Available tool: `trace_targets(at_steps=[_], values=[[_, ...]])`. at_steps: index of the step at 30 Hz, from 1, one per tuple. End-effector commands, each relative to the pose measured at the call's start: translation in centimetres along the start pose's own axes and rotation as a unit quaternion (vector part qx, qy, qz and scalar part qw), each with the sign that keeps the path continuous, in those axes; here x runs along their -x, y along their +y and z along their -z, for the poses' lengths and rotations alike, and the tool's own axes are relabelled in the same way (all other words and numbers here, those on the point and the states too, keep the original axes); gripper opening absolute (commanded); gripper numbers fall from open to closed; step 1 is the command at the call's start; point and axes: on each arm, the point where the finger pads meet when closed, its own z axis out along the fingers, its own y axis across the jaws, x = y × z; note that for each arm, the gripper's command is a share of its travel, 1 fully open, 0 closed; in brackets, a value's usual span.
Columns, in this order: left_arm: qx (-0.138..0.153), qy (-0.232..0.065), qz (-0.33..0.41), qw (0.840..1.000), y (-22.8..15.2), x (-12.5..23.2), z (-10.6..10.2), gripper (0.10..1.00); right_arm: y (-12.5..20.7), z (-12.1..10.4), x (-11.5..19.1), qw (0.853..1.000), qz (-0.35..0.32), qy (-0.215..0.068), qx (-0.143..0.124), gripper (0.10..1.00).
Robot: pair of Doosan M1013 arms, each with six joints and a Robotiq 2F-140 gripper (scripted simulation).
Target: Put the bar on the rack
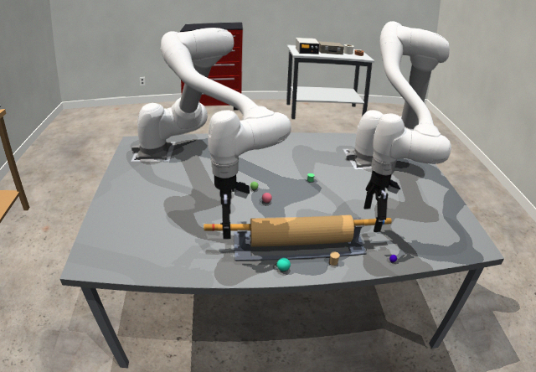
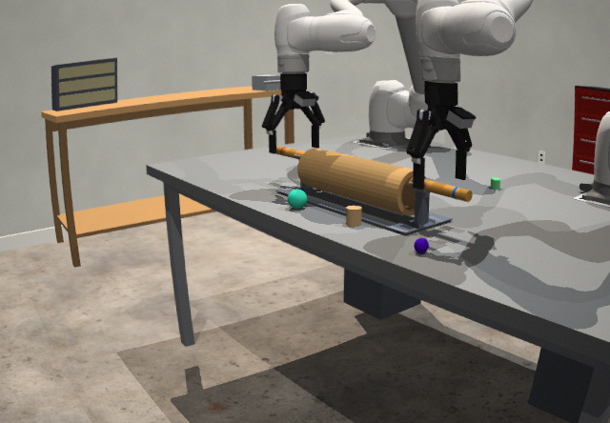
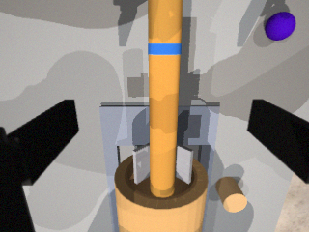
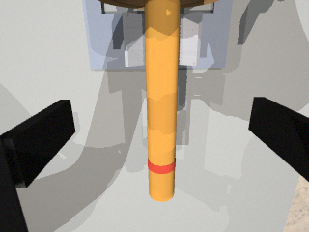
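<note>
Bar within open fingers: snagging risk during retreat.
Left gripper (image 1: 373, 219) (image 2: 439, 182) (image 3: 162, 116) and right gripper (image 1: 226, 229) (image 2: 294, 149) (image 4: 162, 114): fingers wide apart, gripping nothing. Likely hazards: a bar end dragged from its cradle, or the unfastened rack tipped, through sideways drift of a finger while rising; an end left high, through release before full seating. Between each finger pair, without visible contact: bar (image 1: 235, 226) (image 2: 445, 189) (image 3: 164, 87) (image 4: 161, 97), blue-banded end at left, red-banded end at right. Inward from both pairs: rack (image 1: 260, 255) (image 2: 421, 209) (image 3: 108, 121) (image 4: 98, 55), apparently flat on table (image 1: 130, 246) (image 2: 532, 221) (image 4: 43, 39); full seating not verifiable. Farther inward, midway between grippers: paper roll (image 1: 302, 230) (image 2: 355, 177) (image 3: 159, 217), around bar.
</note>
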Motion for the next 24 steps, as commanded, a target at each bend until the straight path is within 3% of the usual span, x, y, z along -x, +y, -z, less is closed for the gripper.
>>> trace_targets(at_steps=[1,24], values=[[0.001,0.0,0.0,1.0,0.1,0.0,0.9,1.0,0.0,0.1,0.0,1.0,0.0,0.001,0.001,1.0],[0.0,0.0,0.0,1.0,0.0,0.0,6.1,1.0,0.0,0.1,0.0,1.0,0.0,0.001,0.001,1.0]])
